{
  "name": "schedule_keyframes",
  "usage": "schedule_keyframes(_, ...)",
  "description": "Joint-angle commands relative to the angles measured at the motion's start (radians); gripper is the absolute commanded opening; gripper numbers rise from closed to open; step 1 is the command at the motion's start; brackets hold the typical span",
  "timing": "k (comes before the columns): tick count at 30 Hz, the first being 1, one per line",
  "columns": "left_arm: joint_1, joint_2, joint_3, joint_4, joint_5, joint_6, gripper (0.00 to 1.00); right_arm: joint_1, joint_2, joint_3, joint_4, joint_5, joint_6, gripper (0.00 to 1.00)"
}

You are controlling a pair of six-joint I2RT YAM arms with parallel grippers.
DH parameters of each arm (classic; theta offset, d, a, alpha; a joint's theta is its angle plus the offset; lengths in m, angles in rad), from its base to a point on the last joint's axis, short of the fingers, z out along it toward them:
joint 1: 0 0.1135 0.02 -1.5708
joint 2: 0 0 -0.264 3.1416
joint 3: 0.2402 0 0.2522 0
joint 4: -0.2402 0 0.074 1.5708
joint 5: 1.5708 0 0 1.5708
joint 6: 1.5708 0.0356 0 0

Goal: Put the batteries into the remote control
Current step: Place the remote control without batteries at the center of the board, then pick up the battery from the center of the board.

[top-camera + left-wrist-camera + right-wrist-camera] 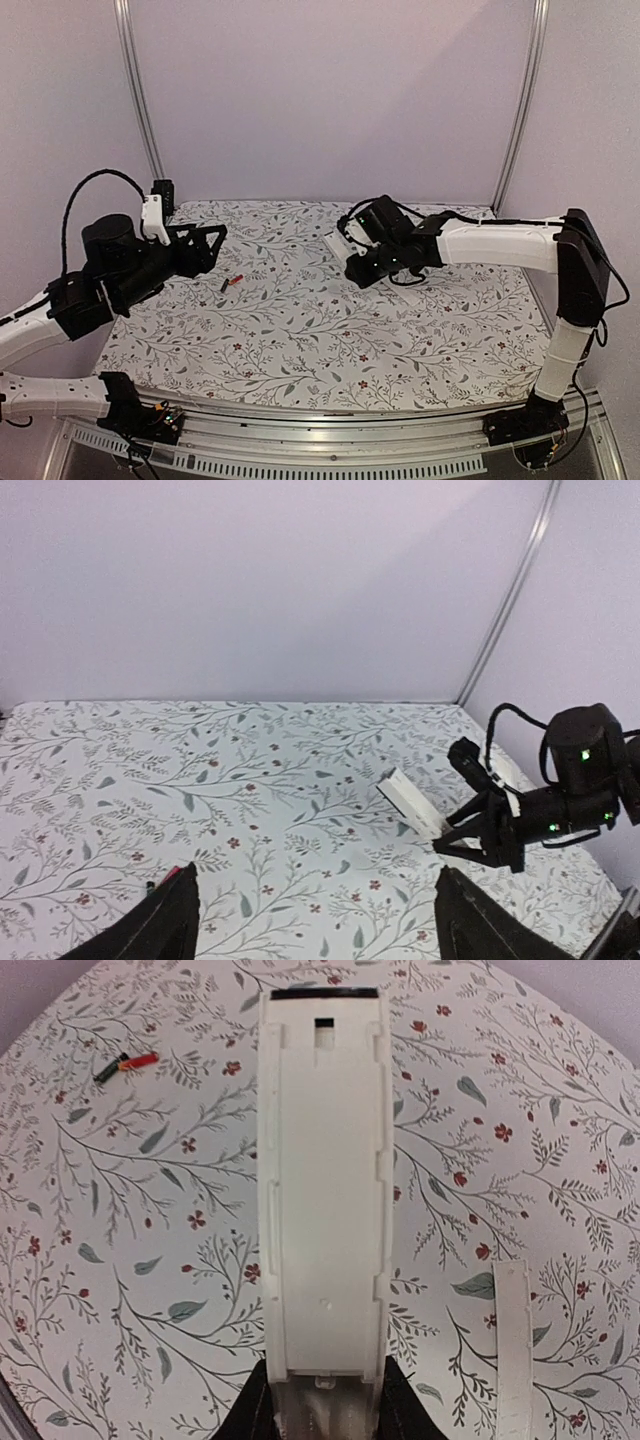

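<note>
Table: a flower-printed cloth is spread over the table, on which everything below is found.
Batteries: two small cylinders, one black and one red, are seen lying flat on the cloth, left of centre. The two touch at an angle.
Left claw: the left claw is spread wide with nothing between its fingers. It hangs high above the table, to the left of the batteries, which are glimpsed beside one finger in the wrist view.
Right claw: the right claw is closed narrow on one end of the remote control.
Remote control: the remote control is held right of centre, well apart from the batteries. Its open bay is turned toward the wrist camera, and no battery is seen in the bay. Whether its far end rests on the cloth cannot be told.
Cover strip: the plain white cover strip lies flat on the cloth near the remote control, not touching it.
Step in hand: this is judged to be the fetching of a battery, as nothing has been loaded yet.
Next move: the left claw would need to be lowered over one battery and closed across its thin body. The battery would then be carried to the bay and laid lengthwise, each end matched to the proper contact, while the remote control is kept steady.
</note>
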Motion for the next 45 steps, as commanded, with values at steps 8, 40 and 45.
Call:
schedule_keyframes(8, 0.257, 0.28, 0.149, -0.451, 0.105, -0.103, 0.78, 0.006, 0.278, 0.09, -0.294, 0.128, 0.073, 0.0)
schedule_keyframes(40, 0.54, 1.098, 0.631, -0.536, 0.494, 0.673, 0.54, 0.006, 0.194, 0.062, -0.275, 0.092, -0.054, 0.99)
schedule_keyframes(45, 0.541, 1.173, 0.691, -0.544, 0.537, 0.664, 0.55, 0.006, 0.201, 0.052, -0.264, 0.086, -0.065, 0.99)
